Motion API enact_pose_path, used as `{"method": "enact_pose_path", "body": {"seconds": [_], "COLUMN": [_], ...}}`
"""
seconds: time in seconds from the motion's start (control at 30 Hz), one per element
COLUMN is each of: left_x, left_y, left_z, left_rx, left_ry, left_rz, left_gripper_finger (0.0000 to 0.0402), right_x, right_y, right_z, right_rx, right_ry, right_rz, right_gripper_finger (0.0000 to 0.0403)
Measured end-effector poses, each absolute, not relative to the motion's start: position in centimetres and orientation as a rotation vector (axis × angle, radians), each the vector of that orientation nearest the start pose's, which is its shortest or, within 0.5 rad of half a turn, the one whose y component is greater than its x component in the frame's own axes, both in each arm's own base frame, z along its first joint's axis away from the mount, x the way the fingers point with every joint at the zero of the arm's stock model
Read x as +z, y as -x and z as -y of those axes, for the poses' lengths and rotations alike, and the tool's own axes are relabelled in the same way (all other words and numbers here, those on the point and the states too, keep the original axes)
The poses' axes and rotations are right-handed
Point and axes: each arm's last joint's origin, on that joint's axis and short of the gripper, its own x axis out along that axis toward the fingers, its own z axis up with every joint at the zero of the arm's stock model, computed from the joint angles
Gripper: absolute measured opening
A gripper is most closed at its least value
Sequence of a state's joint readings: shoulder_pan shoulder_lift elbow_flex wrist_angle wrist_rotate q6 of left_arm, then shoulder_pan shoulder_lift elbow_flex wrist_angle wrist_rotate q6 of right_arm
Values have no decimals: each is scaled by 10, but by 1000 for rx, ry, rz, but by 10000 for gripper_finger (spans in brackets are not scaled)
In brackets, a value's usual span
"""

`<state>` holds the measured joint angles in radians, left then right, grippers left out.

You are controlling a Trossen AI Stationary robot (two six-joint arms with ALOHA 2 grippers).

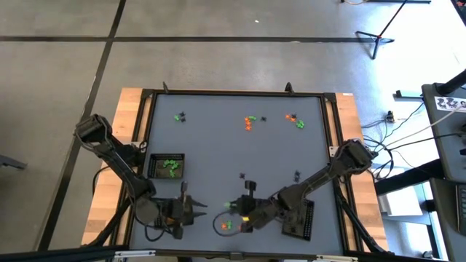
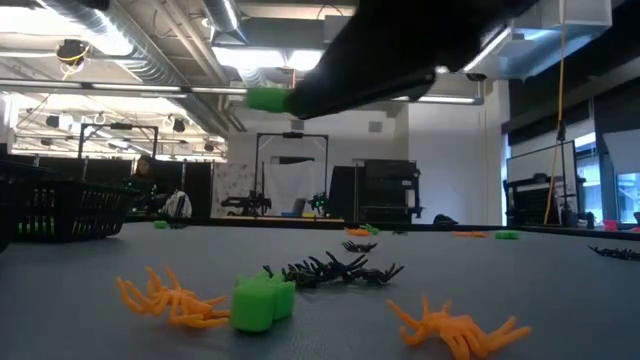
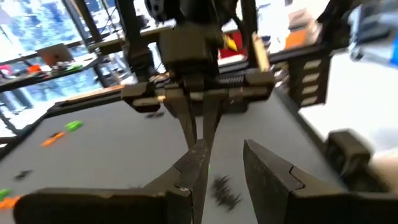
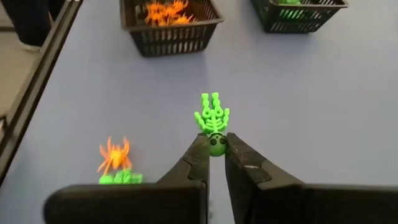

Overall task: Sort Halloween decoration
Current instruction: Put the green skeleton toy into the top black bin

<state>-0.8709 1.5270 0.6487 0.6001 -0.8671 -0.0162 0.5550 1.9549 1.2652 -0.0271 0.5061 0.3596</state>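
Observation:
My right gripper (image 4: 216, 149) is shut on a bright green skeleton trinket (image 4: 212, 117) and hovers over the table's near middle (image 1: 234, 209). In the low view it hangs overhead with the green piece (image 2: 268, 98) at its tip. Below it, orange spiders (image 2: 170, 297), a green trinket (image 2: 262, 300) and black spiders (image 2: 330, 268) lie flat on the table. My left gripper (image 3: 224, 180) is open, just left of the right one (image 1: 194, 211), and faces it. More trinkets lie near the far edge (image 1: 250, 122). My right gripper pinches the skeleton's round head (image 4: 217, 145) between its two fingertips. The ribs and arms (image 4: 212, 115) stick out past the fingers, along their line. The trinket is lifted clear of the table.
A black basket with orange pieces (image 4: 171, 25) and one with green pieces (image 4: 298, 12) stand beyond the right gripper. The green basket (image 1: 167, 166) sits left of centre. Another black tray (image 1: 302, 218) lies under the right arm. An orange spider (image 4: 114, 154) rests near the gripper.

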Motion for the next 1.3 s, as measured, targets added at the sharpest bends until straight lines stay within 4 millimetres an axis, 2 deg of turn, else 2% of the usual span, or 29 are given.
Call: {"method": "enact_pose_path", "body": {"seconds": [0.2,0.4,0.63,1.0,1.3], "left_x": [178,173,170,170,175], "left_y": [-211,-214,-214,-216,-219], "left_z": [207,203,201,199,201], "left_rx": [22,32,41,37,26], "left_ry": [-304,-364,-395,-431,-440], "left_rz": [-250,-284,-309,-310,-293], "left_gripper_finger": [94,94,94,94,94], "right_x": [183,190,195,197,201], "right_y": [-379,-391,-395,-396,-404], "right_z": [-188,-177,-175,-174,-162], "right_rx": [-1,110,204,215,240], "right_ry": [-52,-116,-138,-160,-223], "right_rz": [-578,-523,-488,-469,-437], "right_gripper_finger": [25,25,25,26,26]}}
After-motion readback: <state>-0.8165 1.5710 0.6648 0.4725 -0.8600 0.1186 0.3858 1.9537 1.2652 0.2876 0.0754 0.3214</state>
